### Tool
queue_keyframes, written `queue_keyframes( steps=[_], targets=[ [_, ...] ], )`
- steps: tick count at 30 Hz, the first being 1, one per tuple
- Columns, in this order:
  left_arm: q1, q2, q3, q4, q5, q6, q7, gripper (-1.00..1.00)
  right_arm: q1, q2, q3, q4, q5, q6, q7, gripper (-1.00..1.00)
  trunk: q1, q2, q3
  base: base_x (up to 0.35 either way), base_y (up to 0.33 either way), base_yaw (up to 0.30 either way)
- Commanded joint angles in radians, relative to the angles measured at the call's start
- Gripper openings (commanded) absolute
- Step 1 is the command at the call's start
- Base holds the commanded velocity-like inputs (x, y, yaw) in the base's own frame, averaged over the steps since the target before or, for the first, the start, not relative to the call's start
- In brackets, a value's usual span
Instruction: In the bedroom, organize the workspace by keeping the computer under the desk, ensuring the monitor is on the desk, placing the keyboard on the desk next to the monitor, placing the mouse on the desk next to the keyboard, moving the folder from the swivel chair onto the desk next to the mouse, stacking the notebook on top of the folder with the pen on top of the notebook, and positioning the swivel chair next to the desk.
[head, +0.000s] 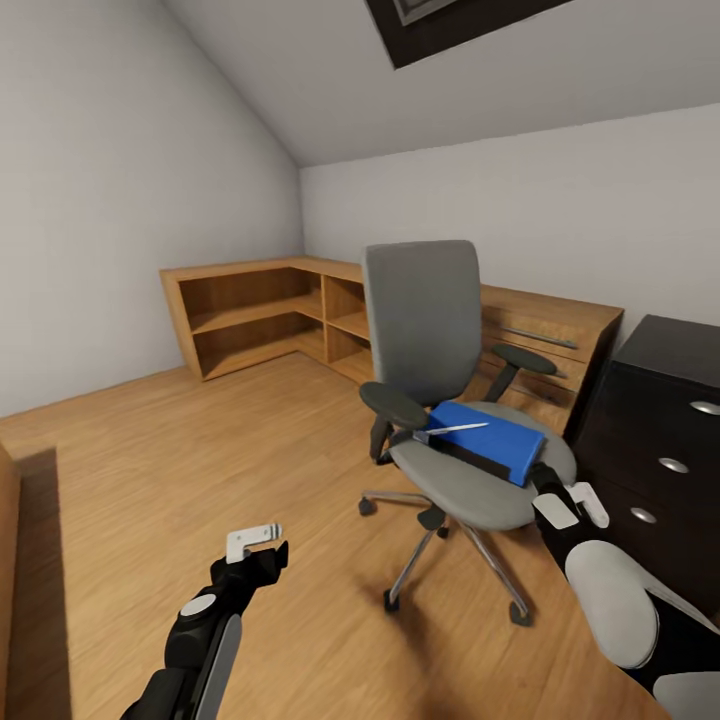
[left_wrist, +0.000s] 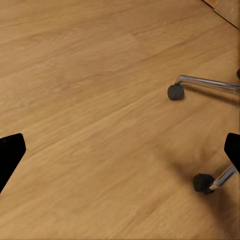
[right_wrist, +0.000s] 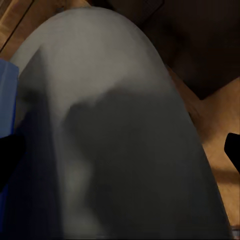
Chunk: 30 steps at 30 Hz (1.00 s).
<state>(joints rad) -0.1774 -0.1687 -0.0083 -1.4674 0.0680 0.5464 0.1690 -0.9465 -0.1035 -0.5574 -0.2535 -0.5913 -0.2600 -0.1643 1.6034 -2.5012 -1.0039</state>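
Lying on swivel chair, folder, just beside right fingers

grey swivel chair, blue folder, black cabinet

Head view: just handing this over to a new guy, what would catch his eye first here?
The grey swivel chair in the middle of the wooden floor, with a blue folder lying on its seat and a pen on top of it. Behind the chair, a low wooden shelf unit runs along the walls, and a black drawer cabinet stands to the right. The right gripper hangs close beside the seat's edge.
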Motion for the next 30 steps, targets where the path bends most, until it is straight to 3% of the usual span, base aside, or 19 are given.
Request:
queue_keyframes(
  steps=[1, 10, 23, 29, 30],
  targets=[
    [-0.001, 0.000, -0.003, 0.001, 0.007, 0.004, 0.007, 1.00, 0.000, 0.000, 0.007, 0.000, -0.012, -0.004, 0.000, 1.00, 0.000, 0.000, -0.001, 0.003, 0.189, 0.000],
    [-0.001, 0.000, -0.012, 0.019, 0.006, 0.003, 0.009, 1.00, -0.001, -0.001, 0.007, -0.001, -0.012, -0.004, 0.000, 1.00, 0.000, 0.000, -0.001, -0.012, 0.077, 0.000],
    [-0.001, 0.000, -0.015, 0.019, 0.006, 0.004, 0.009, 1.00, -0.001, -0.001, 0.007, 0.000, -0.012, -0.004, 0.000, 1.00, 0.000, 0.000, -0.001, -0.292, 0.000, 0.000],
    [-0.001, 0.000, -0.014, 0.019, 0.007, 0.003, 0.009, 1.00, 0.000, 0.002, 0.007, 0.003, -0.012, -0.003, 0.001, 1.00, 0.000, 0.000, -0.001, -0.140, 0.000, 0.000],
    [-0.001, 0.000, -0.014, 0.019, 0.007, 0.003, 0.009, 1.00, 0.000, 0.033, 0.008, 0.003, -0.009, 0.000, 0.011, 1.00, 0.000, 0.000, -0.001, -0.005, 0.000, 0.000]
  ],
)
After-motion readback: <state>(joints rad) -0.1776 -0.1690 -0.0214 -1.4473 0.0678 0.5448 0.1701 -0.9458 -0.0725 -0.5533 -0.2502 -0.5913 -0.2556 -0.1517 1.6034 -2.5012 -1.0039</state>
